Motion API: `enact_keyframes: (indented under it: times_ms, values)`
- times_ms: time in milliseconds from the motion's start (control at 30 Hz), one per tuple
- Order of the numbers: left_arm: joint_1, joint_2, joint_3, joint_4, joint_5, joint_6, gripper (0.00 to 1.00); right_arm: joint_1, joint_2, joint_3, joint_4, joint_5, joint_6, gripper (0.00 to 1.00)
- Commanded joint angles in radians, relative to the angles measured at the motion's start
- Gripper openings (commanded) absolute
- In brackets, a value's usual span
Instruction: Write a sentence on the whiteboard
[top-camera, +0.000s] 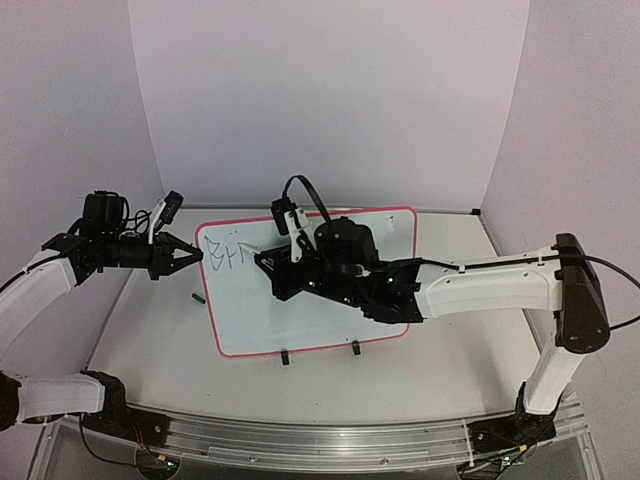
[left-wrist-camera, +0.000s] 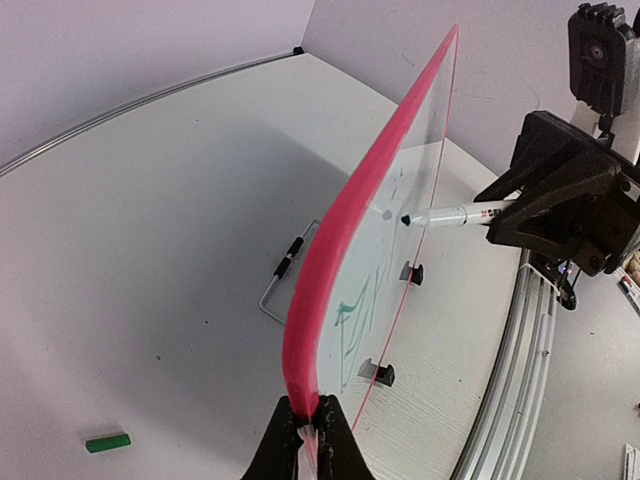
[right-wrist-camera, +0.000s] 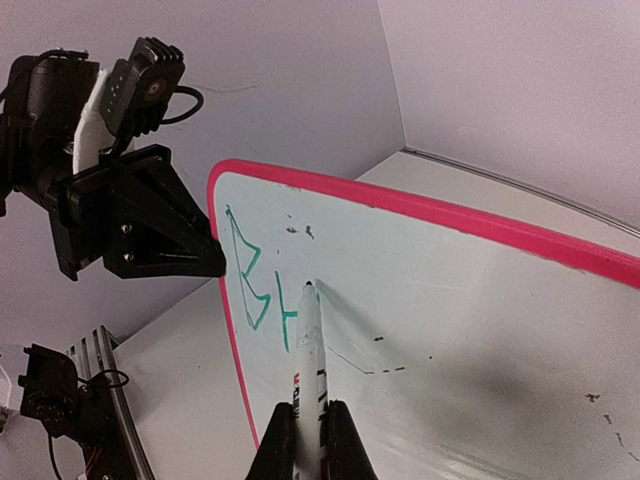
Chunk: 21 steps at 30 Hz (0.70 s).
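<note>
Green sentence (right-wrist-camera: 255, 290) is just "Br"-ish so far, in the far-left corner of the whiteboard (top-camera: 260, 325), which sits mid worktop (top-camera: 150, 340). Marker (right-wrist-camera: 308, 350) tip is touching the board right beside the letters, pinched btwn right fingers (right-wrist-camera: 285, 435), w/ the right arm stretched low across the board. Left fingers (left-wrist-camera: 295, 430) are clamped on the board's left edge, arm coming in from the side.

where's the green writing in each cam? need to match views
Top external: green writing at whiteboard upper-left corner, beside left gripper.
Left wrist: writing low centre, right of pink frame.
Right wrist: writing left of centre, beside marker tip.
Shared landmark: left gripper clamped on board's edge.
</note>
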Motion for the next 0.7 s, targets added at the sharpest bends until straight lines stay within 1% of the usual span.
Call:
enact_keyframes:
  times_ms: [0, 233, 400, 533, 667]
  values:
    - [-0.003, -0.001, -0.006, -0.027, -0.034, 0.028, 0.00, 0.003, 0.018, 0.049, 0.015, 0.013, -0.013, 0.00]
    - [-0.002, -0.001, -0.006, -0.027, -0.034, 0.027, 0.00, 0.003, 0.020, 0.045, 0.013, 0.038, -0.011, 0.00]
    - [-0.003, -0.001, -0.006, -0.027, -0.034, 0.027, 0.00, 0.003, 0.007, 0.032, 0.016, 0.020, -0.014, 0.00]
    - [-0.003, 0.000, -0.006, -0.027, -0.034, 0.027, 0.00, 0.003, -0.045, -0.029, 0.088, -0.046, -0.025, 0.00]
    - [-0.002, 0.000, -0.006, -0.027, -0.032, 0.028, 0.00, 0.003, -0.113, -0.094, 0.108, -0.049, -0.013, 0.00]
